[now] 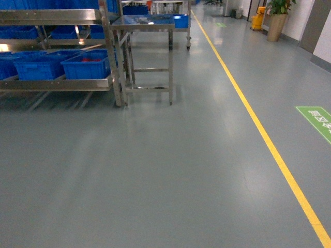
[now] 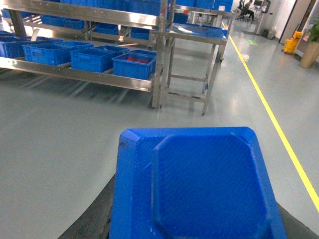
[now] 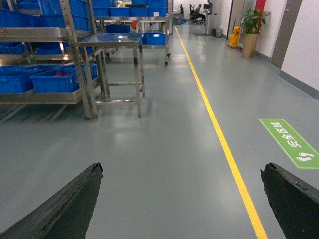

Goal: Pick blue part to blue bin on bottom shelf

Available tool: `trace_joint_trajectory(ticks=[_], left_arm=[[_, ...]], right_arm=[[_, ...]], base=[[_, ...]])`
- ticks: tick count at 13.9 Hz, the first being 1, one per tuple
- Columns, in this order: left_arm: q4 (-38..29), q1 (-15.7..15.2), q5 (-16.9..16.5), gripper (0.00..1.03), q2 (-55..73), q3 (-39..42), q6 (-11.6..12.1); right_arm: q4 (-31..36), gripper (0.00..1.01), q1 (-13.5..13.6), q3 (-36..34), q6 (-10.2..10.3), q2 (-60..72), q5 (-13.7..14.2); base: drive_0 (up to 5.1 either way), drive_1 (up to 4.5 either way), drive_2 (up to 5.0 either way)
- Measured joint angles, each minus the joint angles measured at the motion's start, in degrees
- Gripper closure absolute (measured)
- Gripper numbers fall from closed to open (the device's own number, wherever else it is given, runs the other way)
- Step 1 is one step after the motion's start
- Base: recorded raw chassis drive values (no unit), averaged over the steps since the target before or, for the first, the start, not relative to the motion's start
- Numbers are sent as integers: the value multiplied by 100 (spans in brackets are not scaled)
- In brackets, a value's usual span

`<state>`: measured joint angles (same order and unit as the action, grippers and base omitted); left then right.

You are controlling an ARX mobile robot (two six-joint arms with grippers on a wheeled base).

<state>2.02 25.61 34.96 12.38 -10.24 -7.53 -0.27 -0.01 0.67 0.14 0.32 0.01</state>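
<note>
Blue moulded plastic part (image 2: 199,184), flat with a raised octagonal panel, fills the lower centre of the left wrist view, clamped in the left gripper (image 2: 197,219); dark fingers (image 2: 92,219) show beneath its edges. Right gripper (image 3: 182,204) spread wide with nothing between, black fingers (image 3: 65,209) at the lower corners of the right wrist view, grey floor between them. Neither gripper shows in the head view.

Shiny stainless-steel rack (image 1: 106,46) sits at upper left of the head frame, well apart from the robot. Its bottom shelf (image 1: 57,82) carries a row of blue plastic bins (image 1: 88,64); the rightmost holds something red. Small stainless-steel table (image 1: 145,26) stands just beside the rack's right post, blue reflections on its top. Open grey floor (image 1: 165,170) lies between robot and rack. Yellow floor line (image 1: 269,144) runs diagonally at right, green floor sign (image 1: 316,121) at right edge. Potted plant (image 1: 276,18) and yellow mop bucket (image 1: 258,19) at upper right.
</note>
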Motion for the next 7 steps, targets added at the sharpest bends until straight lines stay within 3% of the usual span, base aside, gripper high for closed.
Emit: trace_joint_trajectory(ticks=[7], left_arm=[[15, 2, 0, 60, 0, 0, 0]], right_arm=[[-7, 3, 0, 0, 0, 0, 0]], base=[[-1, 417, -419]])
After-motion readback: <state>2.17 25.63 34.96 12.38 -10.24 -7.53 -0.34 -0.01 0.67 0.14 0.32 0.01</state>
